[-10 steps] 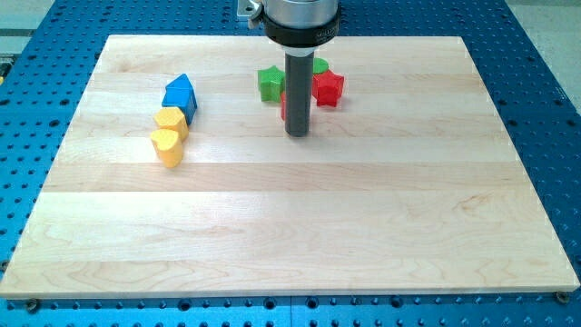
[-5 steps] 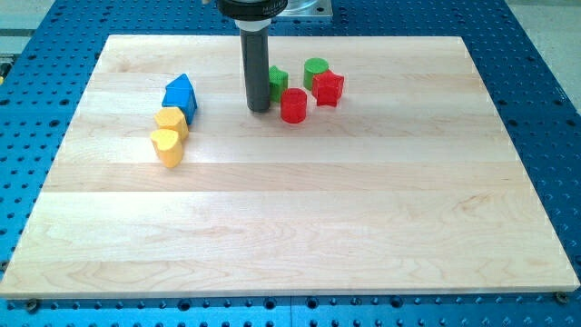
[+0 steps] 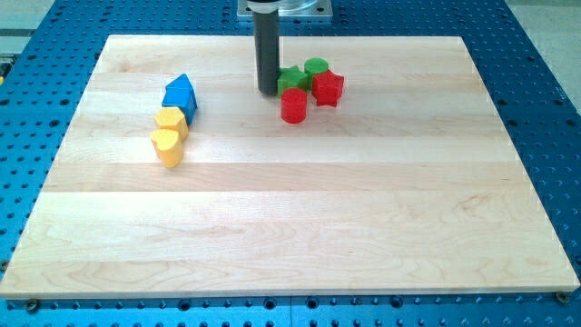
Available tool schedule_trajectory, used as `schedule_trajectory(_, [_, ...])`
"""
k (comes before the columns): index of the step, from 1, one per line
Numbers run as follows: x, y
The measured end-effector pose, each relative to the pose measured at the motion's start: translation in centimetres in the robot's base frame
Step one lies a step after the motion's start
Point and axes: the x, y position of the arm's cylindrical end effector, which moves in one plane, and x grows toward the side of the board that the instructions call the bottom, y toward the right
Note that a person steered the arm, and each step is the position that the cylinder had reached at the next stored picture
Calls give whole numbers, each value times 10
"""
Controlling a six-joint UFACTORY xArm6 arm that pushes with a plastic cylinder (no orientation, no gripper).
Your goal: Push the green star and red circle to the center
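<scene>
The green star (image 3: 292,80) sits near the view's top middle of the wooden board (image 3: 290,227). The red circle (image 3: 293,105) stands just below it, touching or nearly touching. My tip (image 3: 269,91) is right against the green star's left side, above and left of the red circle.
A green circle (image 3: 316,67) and a red star (image 3: 328,88) sit right of the green star, close together. At the view's left stand a blue block (image 3: 180,94), a yellow hexagon (image 3: 170,121) and a yellow heart-like block (image 3: 167,146).
My tip moved from below the cluster to its left, then up to the green star's left. The green star shifted right, toward the green circle and red star.
</scene>
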Motion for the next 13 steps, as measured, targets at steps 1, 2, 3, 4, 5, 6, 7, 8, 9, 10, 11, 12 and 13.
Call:
schedule_trajectory(1, [-4, 1])
schedule_trajectory(2, [-30, 1])
schedule_trajectory(3, [-49, 3])
schedule_trajectory(4, [-49, 19])
schedule_trajectory(5, [-49, 38])
schedule_trajectory(6, [-49, 42])
schedule_trajectory(7, [-37, 42])
schedule_trajectory(8, [-26, 42])
schedule_trajectory(9, [-14, 42])
schedule_trajectory(10, [-13, 42])
schedule_trajectory(11, [-5, 37])
schedule_trajectory(12, [12, 31])
schedule_trajectory(13, [25, 31])
